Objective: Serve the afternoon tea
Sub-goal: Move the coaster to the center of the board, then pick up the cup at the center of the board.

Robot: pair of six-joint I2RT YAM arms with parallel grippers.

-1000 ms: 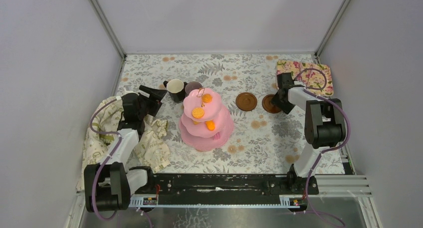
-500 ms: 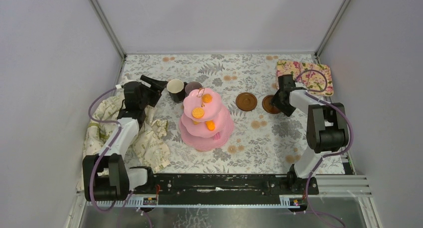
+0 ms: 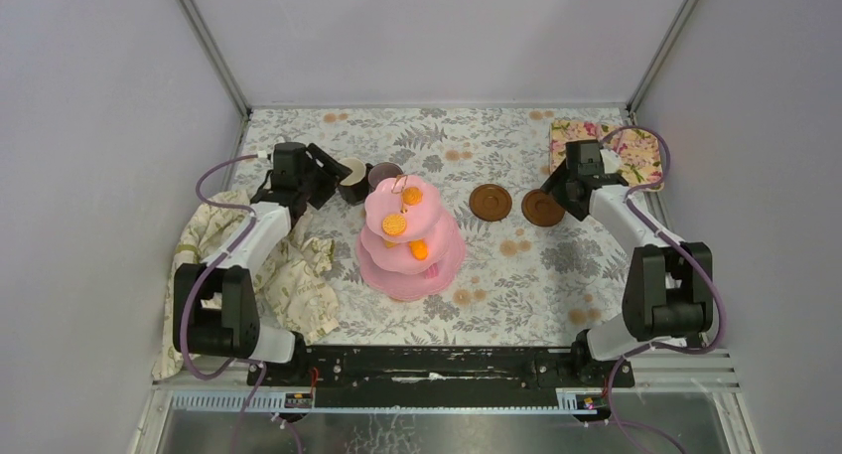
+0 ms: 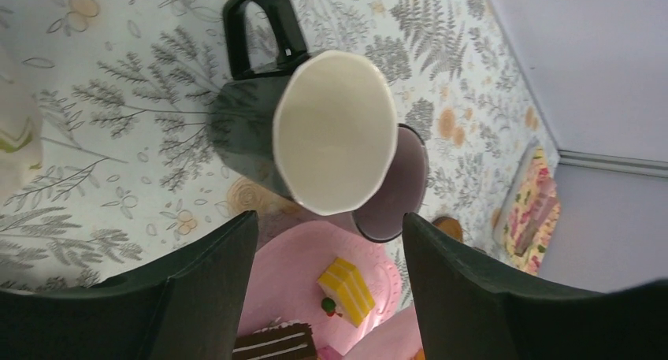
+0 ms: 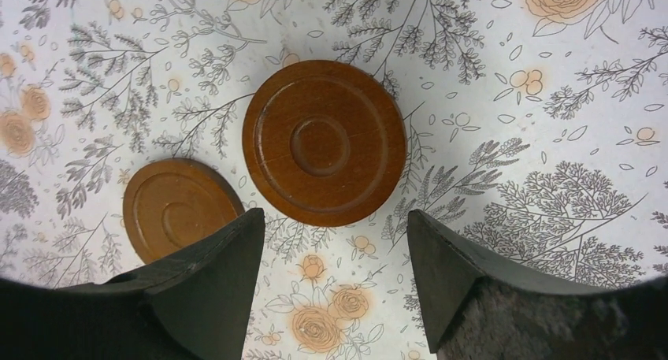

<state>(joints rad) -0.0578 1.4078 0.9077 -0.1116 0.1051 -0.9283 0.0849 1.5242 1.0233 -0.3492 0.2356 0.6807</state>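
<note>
Both our grippers gape empty: the left gripper (image 4: 329, 218) faces the cream-lined mug (image 4: 335, 131) left of the cake stand (image 3: 397, 280), and the right gripper (image 5: 335, 218) hovers over the outer saucer (image 5: 323, 139) right of it. We should pinch each rim squarely.

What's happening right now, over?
Left tool open at dark cream-lined mug. Second dark mug close beside. Right tool open over round brown saucer.

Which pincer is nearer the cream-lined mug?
Left. The left pincer is open just left of the cream-lined mug; the right pincer is far off, open over a saucer.
</note>
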